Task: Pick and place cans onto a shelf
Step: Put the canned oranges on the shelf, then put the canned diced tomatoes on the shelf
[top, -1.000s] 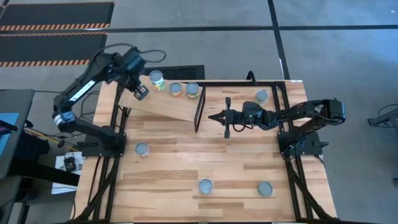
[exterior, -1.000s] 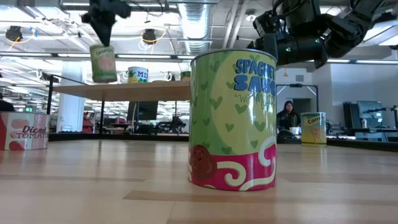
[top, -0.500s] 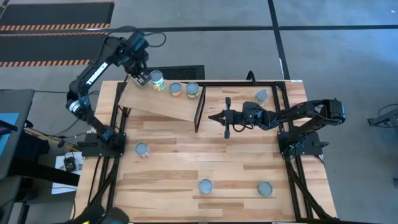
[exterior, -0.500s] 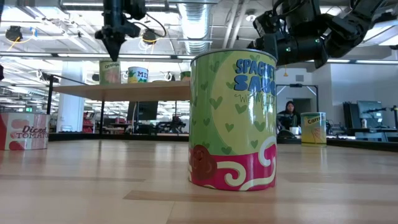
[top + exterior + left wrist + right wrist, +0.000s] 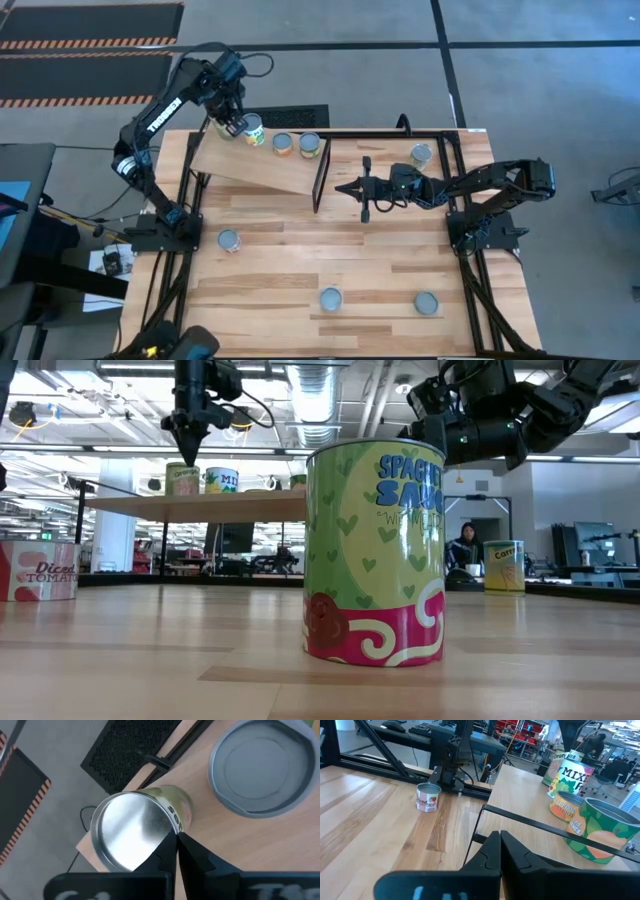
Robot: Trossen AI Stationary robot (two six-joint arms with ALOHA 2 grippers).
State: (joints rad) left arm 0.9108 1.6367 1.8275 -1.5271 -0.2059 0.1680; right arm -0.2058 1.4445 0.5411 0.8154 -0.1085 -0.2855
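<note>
The slanted light wood shelf (image 5: 262, 165) stands on its black frame at the table's far left. Four cans stand on it: a yellow-green one (image 5: 252, 130) at its left end, then three more (image 5: 283, 144) (image 5: 309, 146). My left gripper (image 5: 232, 122) is shut, its tips just over the left can's silvery top (image 5: 131, 837) near the rim; the low view shows it (image 5: 187, 448) right above that can (image 5: 183, 478). My right gripper (image 5: 348, 188) is shut and empty, held above the table just right of the shelf. My left gripper points down with its shut fingertips (image 5: 172, 842) at the rim of the left can's top (image 5: 167, 822). I cannot tell whether they touch it. The can stands upright on the shelf.
Several cans stand on the tabletop: one far right (image 5: 421, 154), one left (image 5: 229, 240), two near the front (image 5: 330, 298) (image 5: 426, 303). The front one fills the low view (image 5: 375, 555). The shelf's black frame end (image 5: 320, 180) stands beside my right gripper. A person (image 5: 463, 545) sits beyond the table.
My left gripper has gone from over the shelf's near left part toward the table's far edge and a little right, and come down over the left can. In the low view that can now shows smaller and a little nearer the other cans.
</note>
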